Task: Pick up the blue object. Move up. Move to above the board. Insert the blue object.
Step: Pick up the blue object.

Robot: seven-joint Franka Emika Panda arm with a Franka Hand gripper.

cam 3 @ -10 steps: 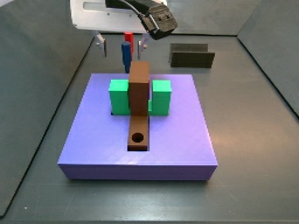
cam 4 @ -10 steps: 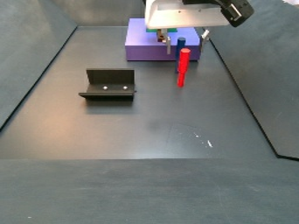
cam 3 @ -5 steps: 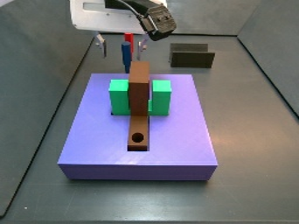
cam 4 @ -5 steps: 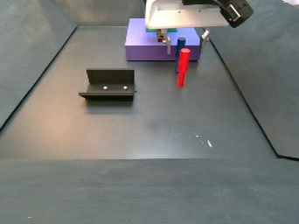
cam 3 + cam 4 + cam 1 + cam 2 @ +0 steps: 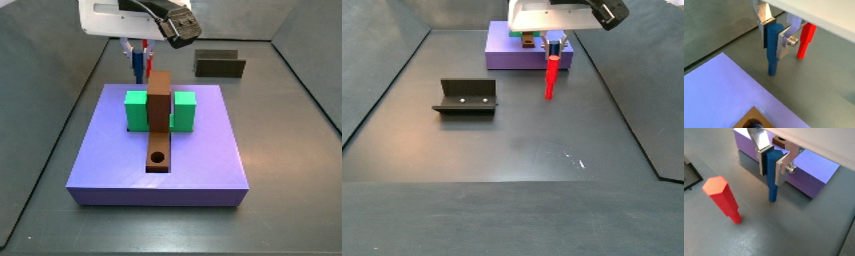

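Already the gripper [image 5: 773,35] pinched the thin dark-blue peg [image 5: 771,47], still standing at upper centre; reaching the long brown plank [image 5: 159,118] and insertion remained.

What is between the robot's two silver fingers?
The blue object is clamped between the gripper's fingers, standing upright beside the red peg, in both wrist views.

Colours on the grey floor
Silver-fingered gripper [image 5: 775,36] at the dark blue peg [image 5: 771,47]; red peg [image 5: 724,199]; brown plank [image 5: 159,115]; purple slab [image 5: 107,160]; green block [image 5: 136,110].
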